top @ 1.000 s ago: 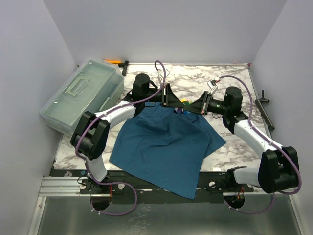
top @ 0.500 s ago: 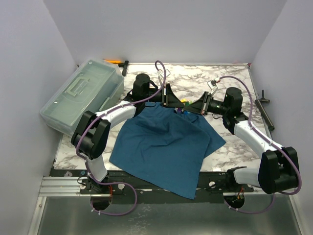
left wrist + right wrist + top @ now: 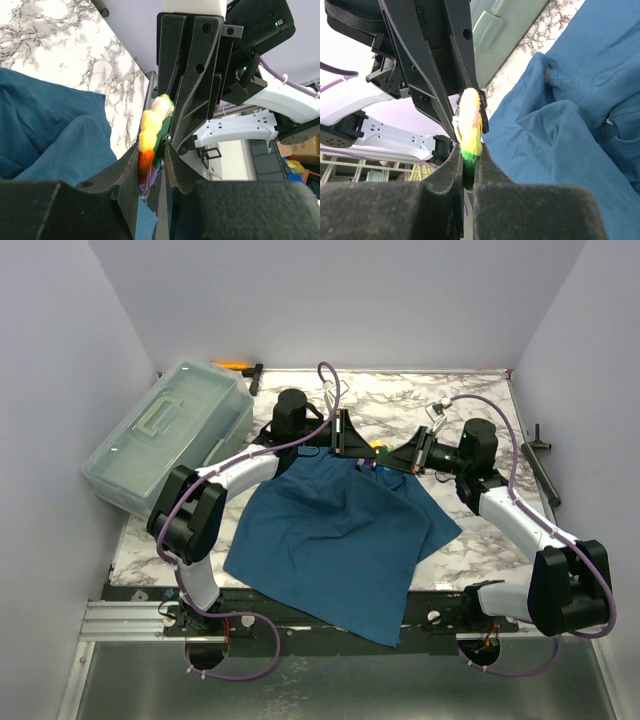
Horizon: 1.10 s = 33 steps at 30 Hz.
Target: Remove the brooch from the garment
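Brooch status first: the small fluffy flower-shaped brooch (image 3: pixel 150 135), yellow, orange and green, is held in the air above the large dark teal-blue cloth T-shirt (image 3: pixel 340 540). Your left gripper (image 3: pixel 152 162) and right gripper (image 3: pixel 466 165) are both clamped nearly closed on it. Over the last second almost nothing has moved; the right arm has stayed still. The pin has left the cloth.
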Tool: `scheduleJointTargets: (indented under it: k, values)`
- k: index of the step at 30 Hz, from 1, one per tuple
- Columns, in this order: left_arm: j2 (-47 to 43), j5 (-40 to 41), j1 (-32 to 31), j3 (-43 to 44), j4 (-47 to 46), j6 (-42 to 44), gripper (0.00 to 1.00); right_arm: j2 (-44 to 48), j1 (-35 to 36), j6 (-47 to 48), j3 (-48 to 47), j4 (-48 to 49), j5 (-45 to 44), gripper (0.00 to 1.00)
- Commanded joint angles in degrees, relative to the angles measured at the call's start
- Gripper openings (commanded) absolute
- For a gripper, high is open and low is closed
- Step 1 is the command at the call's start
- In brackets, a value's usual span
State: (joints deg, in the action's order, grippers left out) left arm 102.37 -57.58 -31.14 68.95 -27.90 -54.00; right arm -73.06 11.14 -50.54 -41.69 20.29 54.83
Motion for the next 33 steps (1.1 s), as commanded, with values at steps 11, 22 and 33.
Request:
scheduleJointTargets:
  k: [11, 22, 33]
  values:
    - [2.8, -2.4, -3.1, 3.4, 0.4, 2.6, 0.23, 1.1, 0.5, 0.2, -0.9, 2.8, 3.9, 0.01]
    - [3.1, -3.5, -3.8, 4.3, 0.4, 3.1, 0.29, 0.9, 0.5, 1.0, -1.2, 1.6, 3.7, 0.01]
    - [2.8, -3.4, -3.8, 3.9, 0.4, 3.2, 0.41, 0.9, 0.5, 0.0, -0.9, 1.9, 3.1, 0.01]
